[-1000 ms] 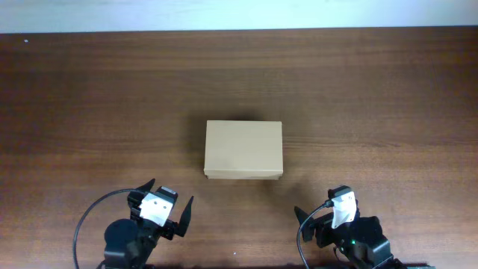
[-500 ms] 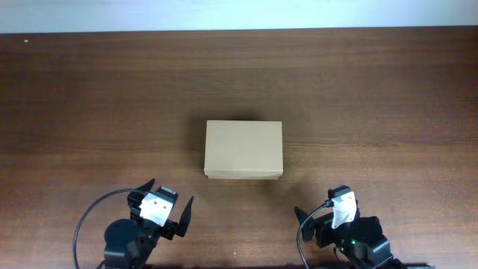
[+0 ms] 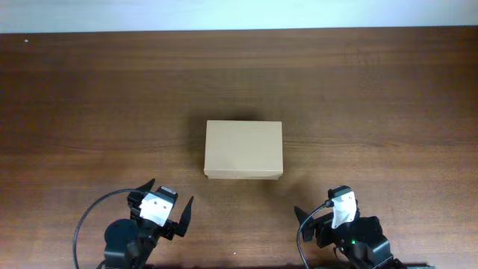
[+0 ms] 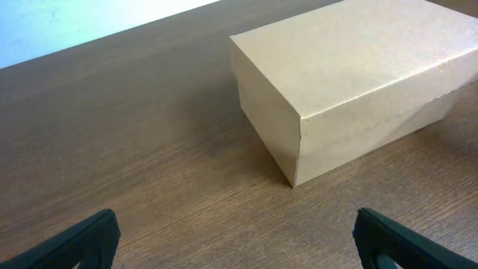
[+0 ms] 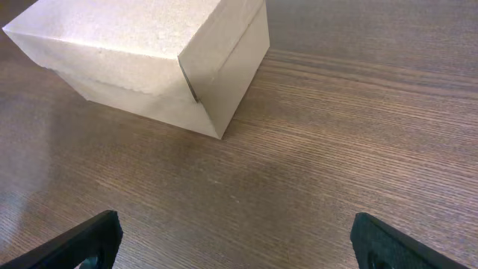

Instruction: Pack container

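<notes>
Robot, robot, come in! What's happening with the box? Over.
Left gripper open, right gripper open, both empty. Box shut, mid-table, untouched. Nothing in the way.

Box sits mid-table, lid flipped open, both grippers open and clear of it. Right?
No, the cardboard box is shut: the left wrist view shows its flap down over the walls. The rest holds: it sits mid-table, and the left gripper and right gripper are open and clear of it.
</notes>
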Motion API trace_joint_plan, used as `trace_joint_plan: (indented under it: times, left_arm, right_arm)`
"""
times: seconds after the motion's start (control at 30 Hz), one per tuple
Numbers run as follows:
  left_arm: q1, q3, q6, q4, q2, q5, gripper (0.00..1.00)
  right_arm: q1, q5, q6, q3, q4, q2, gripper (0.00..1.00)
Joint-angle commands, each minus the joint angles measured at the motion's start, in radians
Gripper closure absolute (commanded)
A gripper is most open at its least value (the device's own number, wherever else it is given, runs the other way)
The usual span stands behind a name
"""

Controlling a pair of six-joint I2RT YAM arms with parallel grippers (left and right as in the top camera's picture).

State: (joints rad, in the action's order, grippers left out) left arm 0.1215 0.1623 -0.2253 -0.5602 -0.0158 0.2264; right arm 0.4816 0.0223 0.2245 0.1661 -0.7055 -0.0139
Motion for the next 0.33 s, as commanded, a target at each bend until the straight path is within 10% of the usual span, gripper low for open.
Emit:
trace_joint_plan:
  times: [0.0,0.3]
  left_arm:
    - [-0.005,-0.003,-0.015,0.003,0.011,-0.011,0.00]
    - [-0.005,-0.003,-0.015,0.003,0.011,-0.011,0.00]
  right_arm:
    - [0.010,-0.016,-0.006,-0.006,0.000,0.011,0.01]
    - [0.010,-0.016,-0.006,-0.006,0.000,0.011,0.01]
